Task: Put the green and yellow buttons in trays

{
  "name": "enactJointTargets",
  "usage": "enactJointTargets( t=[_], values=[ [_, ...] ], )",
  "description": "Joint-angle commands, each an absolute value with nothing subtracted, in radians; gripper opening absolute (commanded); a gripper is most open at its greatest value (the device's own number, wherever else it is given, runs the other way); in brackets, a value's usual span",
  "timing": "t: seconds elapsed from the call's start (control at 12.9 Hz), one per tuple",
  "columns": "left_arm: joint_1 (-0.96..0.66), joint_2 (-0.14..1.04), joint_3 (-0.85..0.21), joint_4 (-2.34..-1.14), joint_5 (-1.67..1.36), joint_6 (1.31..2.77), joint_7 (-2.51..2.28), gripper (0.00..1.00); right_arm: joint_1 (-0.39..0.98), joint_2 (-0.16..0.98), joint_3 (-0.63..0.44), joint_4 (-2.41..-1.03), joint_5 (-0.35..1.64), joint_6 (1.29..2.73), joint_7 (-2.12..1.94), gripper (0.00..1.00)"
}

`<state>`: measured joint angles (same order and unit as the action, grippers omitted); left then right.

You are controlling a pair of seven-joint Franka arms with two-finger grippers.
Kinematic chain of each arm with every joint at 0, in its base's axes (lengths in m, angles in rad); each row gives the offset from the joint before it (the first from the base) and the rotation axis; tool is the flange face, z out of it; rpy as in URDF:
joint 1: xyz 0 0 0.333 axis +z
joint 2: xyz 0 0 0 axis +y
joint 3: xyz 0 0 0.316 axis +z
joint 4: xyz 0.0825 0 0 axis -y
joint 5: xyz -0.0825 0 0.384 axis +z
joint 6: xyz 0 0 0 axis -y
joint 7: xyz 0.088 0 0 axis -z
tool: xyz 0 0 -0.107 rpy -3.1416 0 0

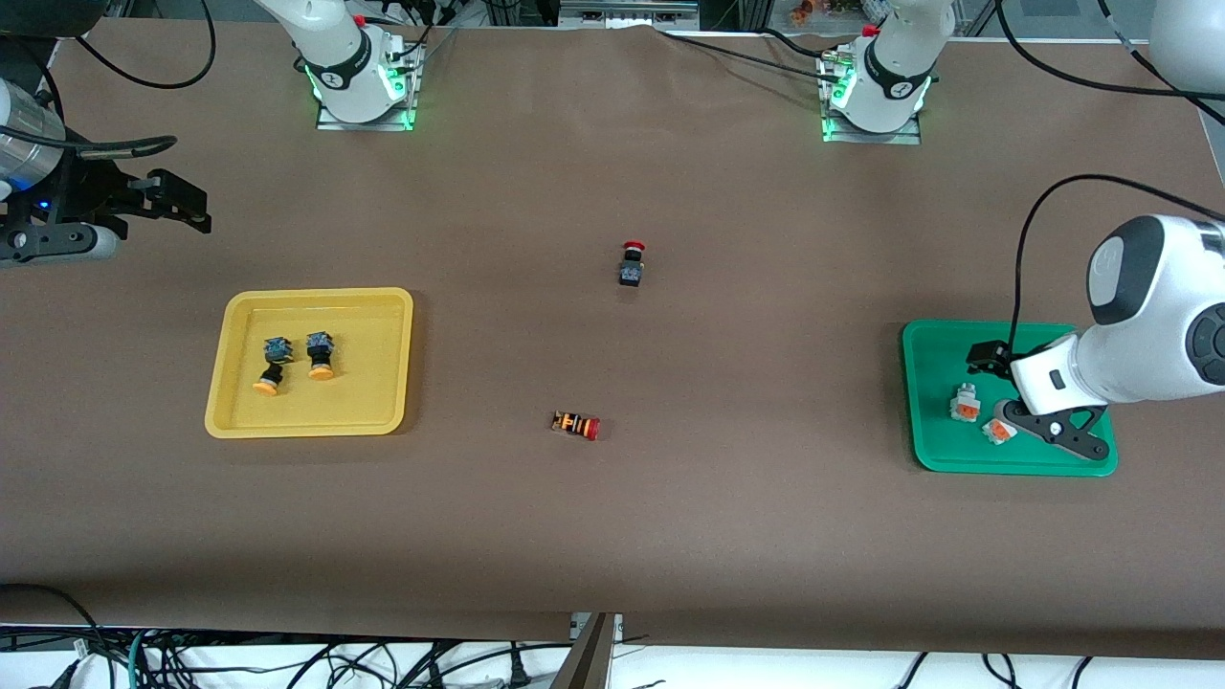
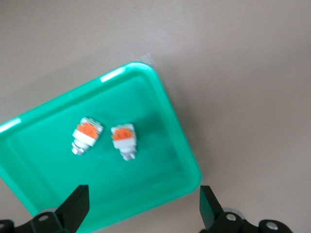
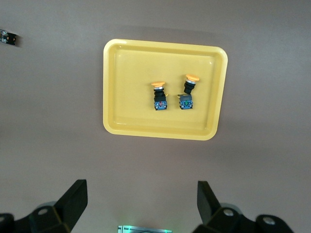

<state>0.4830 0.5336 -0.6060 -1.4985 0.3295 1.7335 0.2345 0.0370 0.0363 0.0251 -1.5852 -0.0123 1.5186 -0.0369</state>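
Brown paper-like covering on the table [image 1: 612,536]. Two trays, one at each end.

Yellow tray [image 1: 239,411], toward the right arm's end: shallow, rounded corners, raised rim. In it lie two black-bodied buttons side by side, near each other, not touching. Each has a round yellow-orange cap pointing toward the front camera and a blue-grey terminal end. One [image 1: 271,364] lies tilted, the other [image 1: 320,355] nearly straight. Right wrist view shows the same pair in the tray's middle.

Green tray [image 1: 924,421], toward the left arm's end: same shape. In it are two white-bodied buttons with orange marks, first [image 1: 965,403] and second [image 1: 997,430], close together. Left wrist view shows a silvery stub on each; the first [image 2: 85,135] and second [image 2: 125,141] lie apart, a narrow gap between them.

Left gripper [image 1: 1019,397] hangs well above the green tray, fingers spread wide, holding nothing; the second white button appears just beside its lower finger in the front view.

Right gripper [image 1: 187,204] is up over bare table at the right arm's end, above the yellow tray in the front view, jaws wide, empty.

Mid-table: black switch with red cap [image 1: 631,265], lying on its side. Nearer the front camera, an orange-striped piece with red cap [image 1: 576,425] lies on its side.
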Motion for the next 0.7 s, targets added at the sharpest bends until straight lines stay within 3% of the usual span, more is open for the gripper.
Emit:
enactJointTargets(
  t=[0.0, 0.16, 0.39, 0.62],
  values=[
    [0.479, 0.531, -0.682, -1.407, 0.325, 1.582, 0.091, 1.0, 0.025, 0.048, 0.035, -1.555, -0.015, 1.494, -0.026, 1.0],
    [0.387, 0.43, -0.649, -1.411, 0.313, 1.556, 0.019, 1.0, 0.025, 0.048, 0.034, -1.555, -0.015, 1.494, -0.026, 1.0],
    [0.128, 0.27, -0.319, -1.419, 0.108, 1.51, -0.037, 1.0, 0.023, 0.048, 0.034, -1.555, -0.015, 1.494, -0.026, 1.0],
    [0.011, 0.097, -0.181, -1.55, 0.074, 1.499, -0.076, 1.0, 0.023, 0.048, 0.034, -1.555, -0.015, 1.494, -0.026, 1.0]
  ],
)
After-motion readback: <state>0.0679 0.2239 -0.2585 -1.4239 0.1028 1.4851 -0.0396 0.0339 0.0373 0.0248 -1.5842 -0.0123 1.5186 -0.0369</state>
